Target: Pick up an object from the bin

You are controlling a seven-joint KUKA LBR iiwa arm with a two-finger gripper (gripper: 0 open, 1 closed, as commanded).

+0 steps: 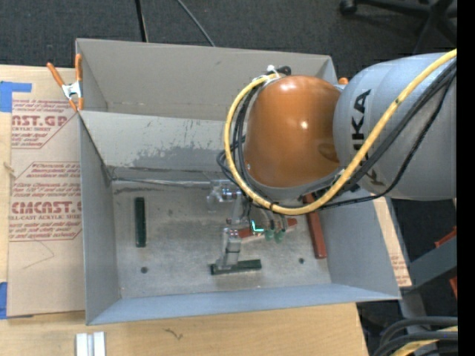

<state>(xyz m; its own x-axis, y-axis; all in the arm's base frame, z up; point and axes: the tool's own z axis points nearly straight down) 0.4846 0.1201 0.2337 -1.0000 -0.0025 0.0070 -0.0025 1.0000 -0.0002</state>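
gripper: low over the bin floor, its tip right at a short dark green bar; whether it is open or closed i cannot tell.
short dark green bar: at the gripper's tip, lying flat on the floor close to the front wall; whether the gripper touches it or is just above it i cannot tell.
in the way: the orange cover on the wrist, with a yellow cable looped round it, sits above the gripper and hides the gripper's upper part and the floor behind it.
reddish-brown stick: near the gripper on the arm's side, lying flat along the foot of that side wall, its upper end under the arm.
long dark green bar: well apart from the gripper, on the side away from the arm, lying flat, roughly crosswise to the short bar.
bin: grey metal with sloping walls; the two bars and the stick lie apart from one another on its scuffed floor.
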